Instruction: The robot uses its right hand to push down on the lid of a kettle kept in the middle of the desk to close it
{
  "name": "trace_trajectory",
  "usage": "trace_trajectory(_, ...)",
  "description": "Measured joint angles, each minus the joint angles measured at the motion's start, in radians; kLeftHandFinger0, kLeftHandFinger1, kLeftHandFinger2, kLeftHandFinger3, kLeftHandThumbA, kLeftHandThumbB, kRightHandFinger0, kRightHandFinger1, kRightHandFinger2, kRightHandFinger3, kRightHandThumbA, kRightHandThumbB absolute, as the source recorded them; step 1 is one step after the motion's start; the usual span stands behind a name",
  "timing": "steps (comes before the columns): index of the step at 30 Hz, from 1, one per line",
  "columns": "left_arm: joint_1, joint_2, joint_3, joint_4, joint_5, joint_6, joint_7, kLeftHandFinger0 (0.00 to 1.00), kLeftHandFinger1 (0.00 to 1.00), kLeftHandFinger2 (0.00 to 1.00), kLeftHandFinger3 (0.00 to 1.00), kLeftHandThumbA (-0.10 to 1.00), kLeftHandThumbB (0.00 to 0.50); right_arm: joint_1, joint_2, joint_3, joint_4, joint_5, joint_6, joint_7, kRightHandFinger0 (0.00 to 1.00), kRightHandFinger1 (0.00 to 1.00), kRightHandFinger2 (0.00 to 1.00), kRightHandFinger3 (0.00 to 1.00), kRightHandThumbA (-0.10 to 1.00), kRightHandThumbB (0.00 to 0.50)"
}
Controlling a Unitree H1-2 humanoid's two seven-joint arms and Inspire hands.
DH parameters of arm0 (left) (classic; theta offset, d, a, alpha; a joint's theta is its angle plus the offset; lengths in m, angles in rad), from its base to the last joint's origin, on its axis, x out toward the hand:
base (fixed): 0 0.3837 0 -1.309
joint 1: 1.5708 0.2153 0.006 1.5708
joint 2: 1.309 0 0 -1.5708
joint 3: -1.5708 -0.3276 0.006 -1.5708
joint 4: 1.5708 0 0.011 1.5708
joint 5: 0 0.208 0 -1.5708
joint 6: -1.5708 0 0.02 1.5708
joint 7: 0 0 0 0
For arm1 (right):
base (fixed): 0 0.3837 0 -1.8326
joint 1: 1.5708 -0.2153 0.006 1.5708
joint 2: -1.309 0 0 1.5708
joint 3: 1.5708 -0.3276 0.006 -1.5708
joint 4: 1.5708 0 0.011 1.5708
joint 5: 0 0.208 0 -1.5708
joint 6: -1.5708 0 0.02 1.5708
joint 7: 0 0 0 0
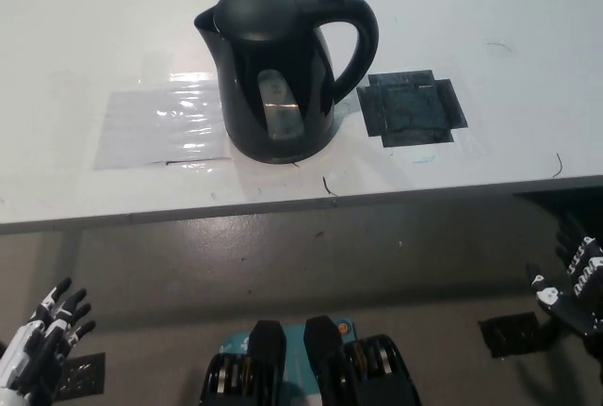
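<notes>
A black electric kettle (281, 72) stands upright on the white desk (113, 29), near its front edge, handle to the right. Its domed lid (256, 3) sits flat and level on the body. My black right hand (575, 279) hangs below the desk's front edge at the far right, fingers apart, holding nothing. It is well away from the kettle. My white left hand (42, 335) rests low at the lower left, fingers spread, also below the desk.
A clear shiny tape patch (160, 128) lies on the desk left of the kettle. A dark square tape patch (412, 107) lies right of it. Grey floor shows below the desk edge, with a black desk leg foot (513, 331) at the lower right.
</notes>
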Motion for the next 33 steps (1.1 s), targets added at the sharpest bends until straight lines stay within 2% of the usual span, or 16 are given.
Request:
trace_trajectory(1, -0.001, 0.000, 0.000, 0.000, 0.000, 0.000, 0.000, 1.00, 1.00, 1.00, 1.00, 0.63, 0.191, -0.006, 0.000, -0.004, 0.014, 0.000, -0.014, -0.001, 1.00, 1.00, 1.00, 1.00, 0.59, 0.000)
trace_trajectory(3, -0.001, 0.000, 0.000, 0.000, 0.000, 0.000, 0.000, 1.00, 1.00, 1.00, 1.00, 0.63, 0.188, -0.015, 0.000, -0.010, 0.033, 0.001, -0.039, -0.001, 1.00, 1.00, 1.00, 1.00, 0.56, 0.000)
trace_trajectory(10, -0.008, 0.000, 0.001, 0.000, 0.000, 0.000, 0.000, 1.00, 1.00, 1.00, 1.00, 0.64, 0.174, -0.044, 0.000, -0.019, 0.073, 0.005, -0.090, -0.002, 1.00, 1.00, 1.00, 1.00, 0.57, 0.009)
trace_trajectory(11, -0.010, 0.000, 0.001, 0.000, 0.000, 0.000, 0.000, 1.00, 1.00, 1.00, 1.00, 0.63, 0.158, -0.044, 0.000, -0.019, 0.079, 0.004, -0.096, -0.003, 1.00, 1.00, 1.00, 1.00, 0.57, 0.016)
trace_trajectory(15, -0.013, 0.000, 0.001, 0.000, 0.000, 0.000, 0.000, 1.00, 1.00, 1.00, 1.00, 0.63, 0.154, -0.044, 0.000, -0.019, 0.091, -0.002, -0.115, -0.007, 1.00, 1.00, 1.00, 1.00, 0.55, 0.000)
trace_trajectory(22, -0.015, 0.001, 0.001, 0.000, 0.000, 0.000, 0.000, 1.00, 1.00, 1.00, 1.00, 0.62, 0.130, -0.043, 0.000, -0.020, 0.114, -0.016, -0.136, -0.013, 1.00, 1.00, 1.00, 1.00, 0.54, 0.000)
trace_trajectory(30, -0.014, 0.001, 0.005, -0.002, 0.000, 0.000, 0.000, 1.00, 1.00, 1.00, 1.00, 0.62, 0.138, -0.043, 0.000, -0.020, 0.111, -0.034, -0.147, -0.029, 1.00, 1.00, 1.00, 1.00, 0.52, 0.000)
trace_trajectory(33, -0.014, 0.001, 0.008, -0.002, 0.000, 0.000, 0.000, 1.00, 1.00, 1.00, 1.00, 0.63, 0.125, -0.043, 0.000, -0.020, 0.110, -0.034, -0.147, -0.029, 1.00, 1.00, 1.00, 1.00, 0.53, 0.012)
